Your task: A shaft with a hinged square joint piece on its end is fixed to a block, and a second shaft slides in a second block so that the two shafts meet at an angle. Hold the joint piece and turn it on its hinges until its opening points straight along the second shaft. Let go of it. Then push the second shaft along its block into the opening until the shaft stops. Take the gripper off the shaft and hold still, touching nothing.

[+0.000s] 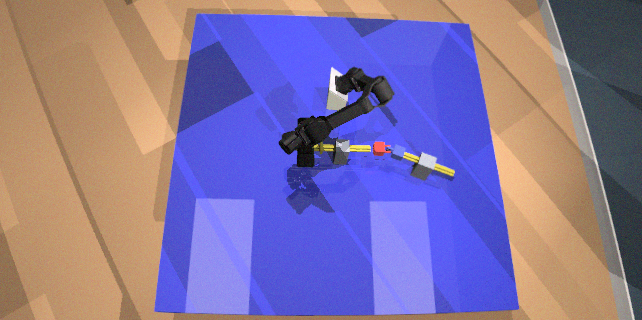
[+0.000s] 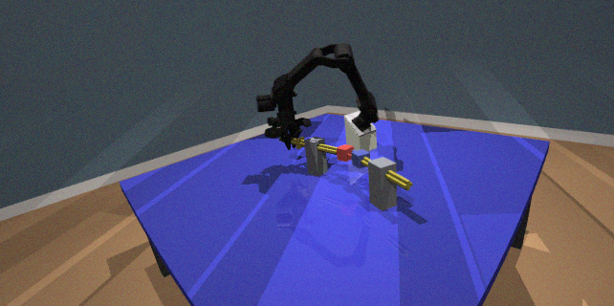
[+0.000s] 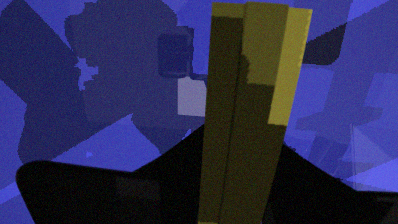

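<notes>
Two yellow shafts lie at an angle to each other, each carried by its own upright grey block above the blue table (image 1: 305, 258) (image 2: 335, 228). The fixed shaft (image 1: 444, 170) (image 2: 399, 180) runs through the nearer block in the exterior view, the fixed block (image 1: 424, 166) (image 2: 383, 185), with a blue cube (image 1: 398, 152) (image 2: 361, 158) on its inner end. Beyond that cube sits the red joint piece (image 1: 379, 148) (image 2: 344, 153), in line with the sliding shaft (image 1: 360, 148) (image 2: 327, 148) (image 3: 250, 110), which passes through the other block (image 1: 341, 152) (image 2: 316, 157). The sliding shaft's tip is right by the joint piece; whether it is inside the opening, I cannot tell. The gripper (image 1: 312, 149) (image 2: 291, 143) (image 3: 230, 134) is clamped on the sliding shaft's outer end, on the far side of its block from the joint piece. The black arm (image 1: 350, 112) (image 2: 306, 69) arches up from its white base (image 1: 336, 102) (image 2: 353, 139) behind the shafts.
</notes>
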Available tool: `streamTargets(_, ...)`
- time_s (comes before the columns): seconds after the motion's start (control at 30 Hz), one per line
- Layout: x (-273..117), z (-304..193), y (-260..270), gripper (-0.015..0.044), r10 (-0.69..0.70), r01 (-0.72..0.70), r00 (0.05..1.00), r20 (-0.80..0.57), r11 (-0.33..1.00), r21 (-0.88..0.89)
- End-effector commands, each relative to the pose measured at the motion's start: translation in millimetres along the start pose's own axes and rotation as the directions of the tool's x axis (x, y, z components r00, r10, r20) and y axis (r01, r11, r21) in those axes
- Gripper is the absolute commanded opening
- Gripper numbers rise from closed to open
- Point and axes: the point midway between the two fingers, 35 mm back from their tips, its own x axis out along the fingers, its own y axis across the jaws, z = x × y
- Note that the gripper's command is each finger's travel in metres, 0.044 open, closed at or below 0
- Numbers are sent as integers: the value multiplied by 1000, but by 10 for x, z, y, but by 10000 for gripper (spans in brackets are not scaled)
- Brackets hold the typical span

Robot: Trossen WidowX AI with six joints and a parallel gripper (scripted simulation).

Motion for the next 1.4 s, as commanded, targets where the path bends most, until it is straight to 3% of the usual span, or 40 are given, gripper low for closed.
streamTargets(0.0, 4, -56, 1, 0, 2, -2, 1000, -2, 1000, 4)
streamTargets(1.33, 5, -482, 2, 0, -1, 1, 1000, -2, 1000, 2)
streamTargets(1.37, 5, -482, 2, 26, -1, 1, 1000, -2, 1000, 2)
